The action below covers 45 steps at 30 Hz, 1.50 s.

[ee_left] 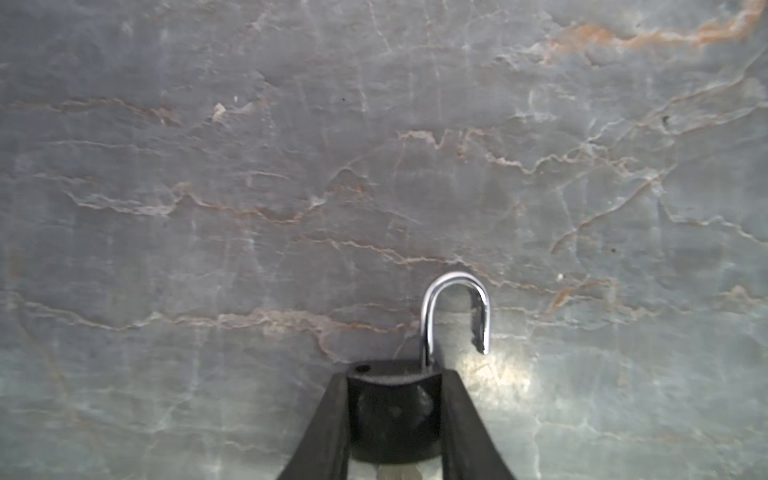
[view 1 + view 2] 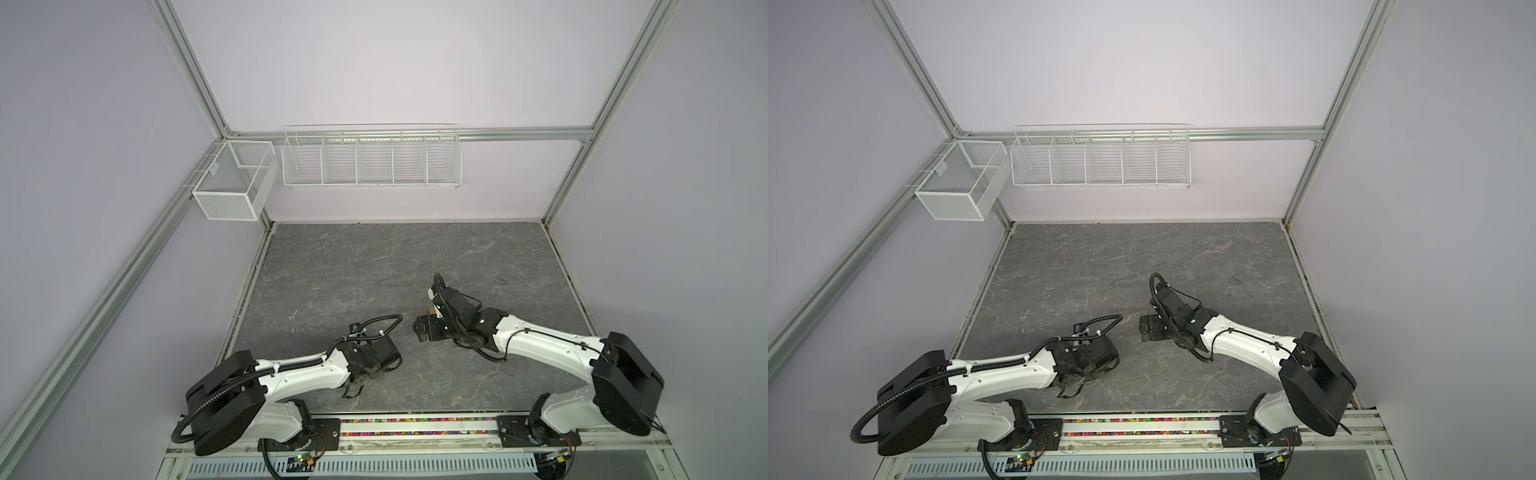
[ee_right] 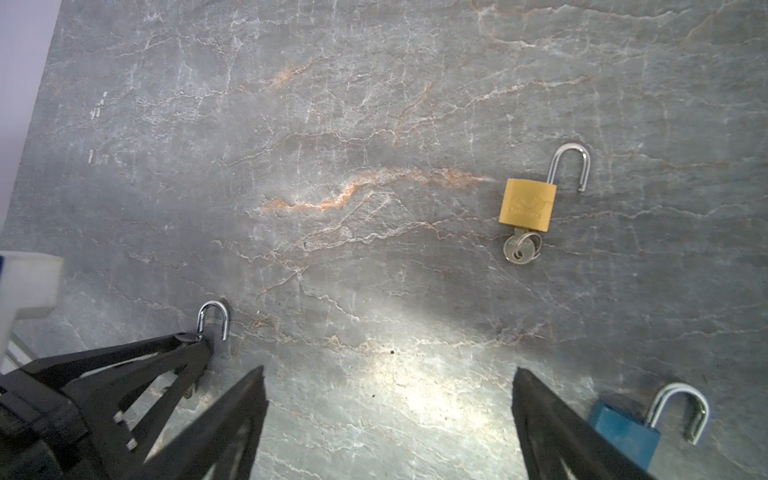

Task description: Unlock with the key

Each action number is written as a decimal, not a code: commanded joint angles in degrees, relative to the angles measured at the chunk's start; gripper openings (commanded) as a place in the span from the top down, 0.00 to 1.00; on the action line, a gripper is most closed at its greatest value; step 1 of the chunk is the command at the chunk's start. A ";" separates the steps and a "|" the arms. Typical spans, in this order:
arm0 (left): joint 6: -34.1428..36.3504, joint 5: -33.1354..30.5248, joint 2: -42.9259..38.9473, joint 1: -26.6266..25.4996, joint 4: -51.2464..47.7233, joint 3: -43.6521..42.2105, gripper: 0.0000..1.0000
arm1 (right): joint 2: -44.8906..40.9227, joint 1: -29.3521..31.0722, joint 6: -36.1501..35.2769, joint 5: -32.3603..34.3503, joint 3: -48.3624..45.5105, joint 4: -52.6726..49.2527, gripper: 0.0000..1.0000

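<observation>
**A:** Where was the black padlock (image 1: 395,415)?

**B:** Pinched in the left tool (image 1: 395,374), close over the veined grey worktop (image 1: 249,166), its shiny steel hoop (image 1: 455,286) sprung free. The right tool (image 3: 388,374) hung spread, holding nothing.

**A:** Best handling?

**B:** Probably lowering it flat before letting go, since that smooth body could slip. The brass padlock (image 3: 527,204) lay open nearby with its key (image 3: 519,249) in.

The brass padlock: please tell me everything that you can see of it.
The brass padlock lies flat on the grey, stone-look table, seen in the right wrist view. Its body is a golden block with a stamped mark too small to read. The silver shackle is open: one leg is in the body, and the free end is swung out beside it. A silver key with a small ring sits in the keyhole, opposite the shackle. Only the table touches the lock.
</observation>
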 commanded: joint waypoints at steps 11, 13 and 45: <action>-0.77 0.52 1.50 1.40 -3.82 2.07 0.62 | -3.03 -0.76 -0.67 1.16 0.86 -2.20 0.06; -0.57 0.42 0.17 1.75 -4.09 2.04 0.54 | -3.85 -0.92 -1.01 1.50 2.47 -2.72 0.06; 57.93 -19.44 -10.69 55.27 60.04 -9.95 0.00 | -11.23 -49.47 -16.72 35.06 -15.68 23.24 0.11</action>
